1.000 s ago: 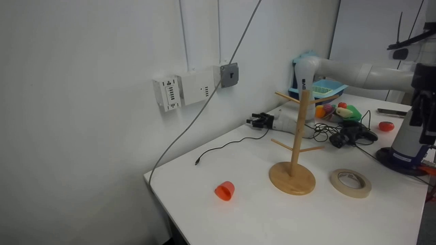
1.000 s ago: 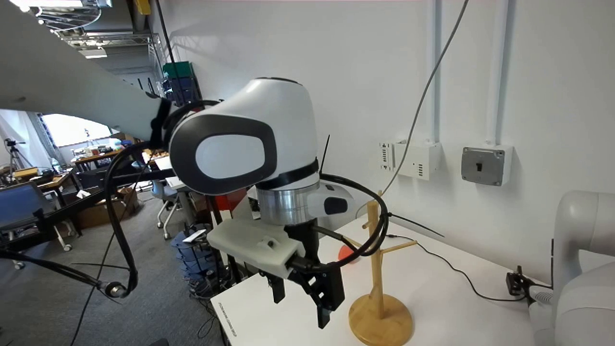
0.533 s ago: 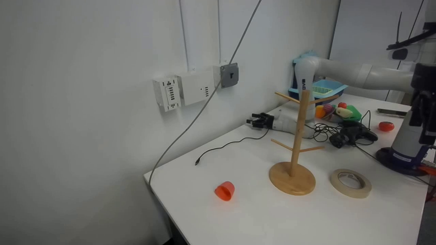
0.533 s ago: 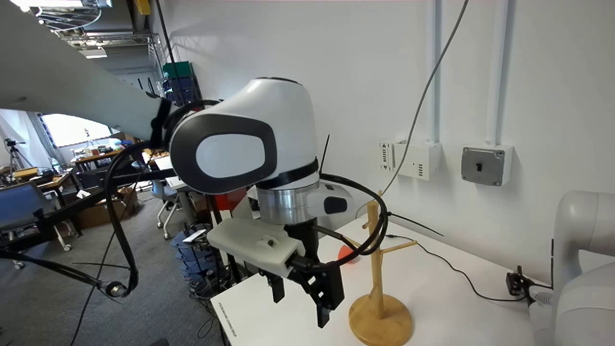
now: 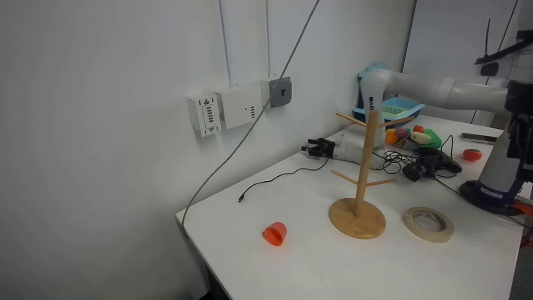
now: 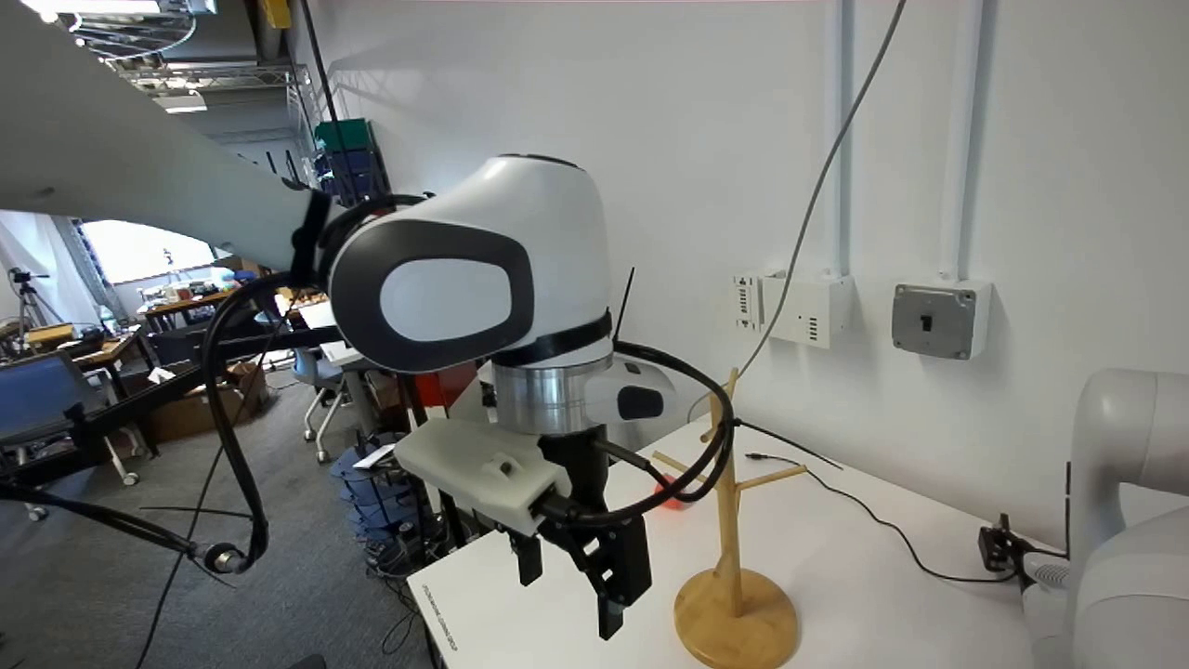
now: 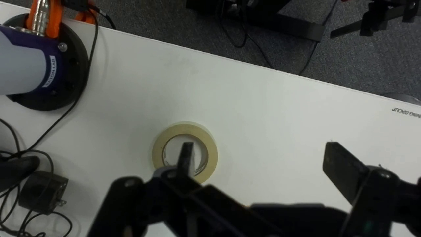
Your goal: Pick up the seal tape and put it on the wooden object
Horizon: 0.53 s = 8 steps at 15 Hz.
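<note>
You've got the gripper (image 7: 259,147) wide and empty, likely to straddle the rim of the tape (image 5: 438,237), flat on the table (image 5: 316,266) right of the wooden stand (image 5: 365,166) in an exterior view.

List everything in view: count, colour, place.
Table: one, white, by wall
Seal tape: one, cream, table
Wooden stand: one, tan, beside tape
Hollow piece: one, orange, table
Containers: at least one, blue, by wall
Food shapes: several, mixed, table
Roundish object: one, red, table
Controller-like device: one, black, table
Plug adapter: one, black, table
Phone-like slab: one, dark, table
Cables: several, black or grey, table, wall
Boxes: three, white and grey, wall
Second arm: one, white, table
Background furniture: several, mixed, floor
Robot arm: one, white, above table
Gripper: one, black, open above table
</note>
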### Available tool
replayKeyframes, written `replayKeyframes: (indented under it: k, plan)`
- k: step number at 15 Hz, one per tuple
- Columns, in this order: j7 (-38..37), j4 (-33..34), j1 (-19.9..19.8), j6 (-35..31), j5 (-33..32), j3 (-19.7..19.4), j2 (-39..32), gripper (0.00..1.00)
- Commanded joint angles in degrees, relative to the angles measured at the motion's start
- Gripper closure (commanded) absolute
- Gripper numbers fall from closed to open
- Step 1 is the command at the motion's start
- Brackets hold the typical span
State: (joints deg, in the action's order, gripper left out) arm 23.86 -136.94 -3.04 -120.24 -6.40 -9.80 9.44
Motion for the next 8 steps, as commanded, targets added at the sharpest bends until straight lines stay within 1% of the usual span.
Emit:
replayKeyframes:
  k: [1,3,4,8]
  plan:
    - [-2.9,0.1,-1.0,0.1,-1.1,1.1,0.2,0.0]
    - [-4.9,-0.3,-1.2,-2.1,-1.8,1.3,0.3,0.0]
    - [-2.6,0.1,-0.7,-0.6,0.1,1.0,0.0,0.0]
    - [-3.7,0.1,-0.8,-1.2,-0.1,1.1,0.0,0.0]
